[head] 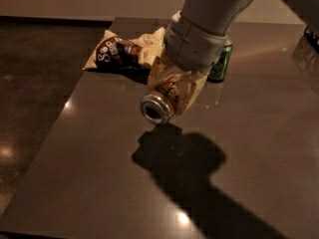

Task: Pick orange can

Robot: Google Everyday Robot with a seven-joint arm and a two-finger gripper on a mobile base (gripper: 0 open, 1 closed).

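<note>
The orange can (160,102) is held on its side in my gripper (172,91), its silver end facing the camera. The pale fingers (193,92) clamp it on both sides. It hangs clear above the grey table (99,173), with its shadow on the table below. The white arm comes down from the upper right. A green can (221,63) stands upright behind the arm, partly hidden by it.
A crumpled chip bag (122,51) lies at the table's far left, behind the gripper. The table's left edge runs diagonally beside a dark floor (35,83). A pale wall is at the back.
</note>
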